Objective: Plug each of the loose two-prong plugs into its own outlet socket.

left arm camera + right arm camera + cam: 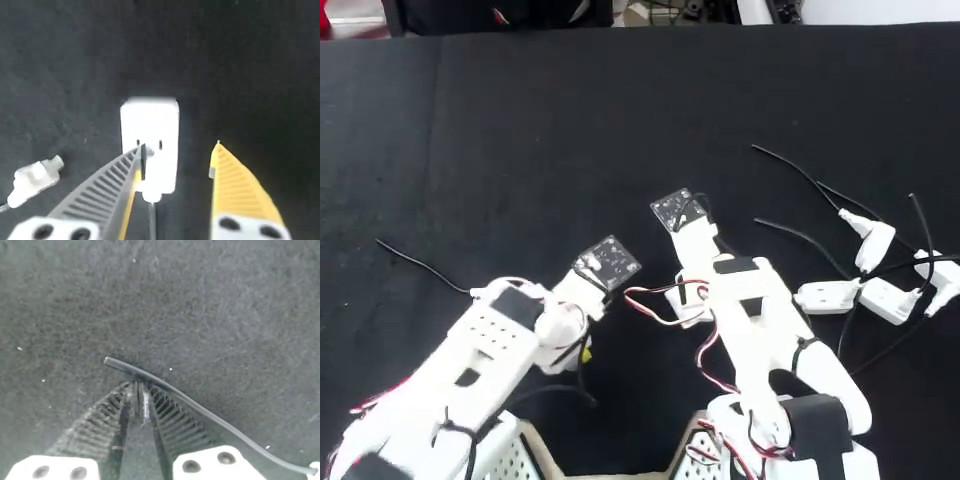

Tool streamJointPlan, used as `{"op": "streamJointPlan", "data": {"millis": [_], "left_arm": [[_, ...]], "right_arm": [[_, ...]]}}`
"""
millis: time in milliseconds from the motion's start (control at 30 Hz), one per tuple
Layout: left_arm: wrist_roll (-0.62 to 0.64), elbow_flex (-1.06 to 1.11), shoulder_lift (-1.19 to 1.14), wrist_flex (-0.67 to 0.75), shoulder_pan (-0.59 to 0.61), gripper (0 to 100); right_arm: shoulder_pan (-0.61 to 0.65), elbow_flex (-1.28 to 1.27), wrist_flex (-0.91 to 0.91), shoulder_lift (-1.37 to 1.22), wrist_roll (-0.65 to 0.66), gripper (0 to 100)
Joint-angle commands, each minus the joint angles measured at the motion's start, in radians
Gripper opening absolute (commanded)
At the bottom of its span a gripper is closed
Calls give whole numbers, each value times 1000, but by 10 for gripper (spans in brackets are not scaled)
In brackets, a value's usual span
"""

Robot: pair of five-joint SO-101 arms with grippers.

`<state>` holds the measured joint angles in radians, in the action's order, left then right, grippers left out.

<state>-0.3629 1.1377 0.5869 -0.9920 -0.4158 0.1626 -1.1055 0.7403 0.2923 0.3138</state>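
Observation:
A white outlet socket (150, 130) with two slots lies on the black cloth in the left wrist view. My left gripper (178, 146) is open around it: the grey finger (107, 190) overlaps the socket's slot side and the yellow finger (235, 185) stands clear of the other side. A loose white plug (35, 176) lies beside them. My right gripper (139, 396) is shut, and a thin black wire (200, 412) crosses one finger near the tips. In the high view, several white plugs and sockets (880, 285) lie at the right, beyond the right arm (745, 310).
Black wires (800, 170) trail from the cluster of plugs toward the table's middle. Another thin wire (420, 265) runs along the cloth to the left arm (495, 335). The black cloth's far edge (650, 25) borders room clutter.

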Motion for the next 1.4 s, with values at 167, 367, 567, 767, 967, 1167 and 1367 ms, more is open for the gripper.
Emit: {"op": "streamJointPlan", "data": {"millis": [167,367,567,767,967,1167,1367], "left_arm": [[-37,-197,-339,-58,64,223],[-46,-194,-331,-71,62,223],[-48,-193,-330,-64,68,206],[-43,-194,-328,-46,59,116],[-40,-206,-330,-32,65,63],[-41,-374,-330,-77,107,62],[-38,-390,-354,-74,101,62]], "right_arm": [[3,-15,8,-18,8,12],[3,-15,8,-18,8,12],[3,-15,8,-18,8,12],[3,-15,8,-18,8,12],[3,-15,8,-18,8,12],[3,-15,8,-18,8,12],[3,-16,8,-16,8,12]]}}
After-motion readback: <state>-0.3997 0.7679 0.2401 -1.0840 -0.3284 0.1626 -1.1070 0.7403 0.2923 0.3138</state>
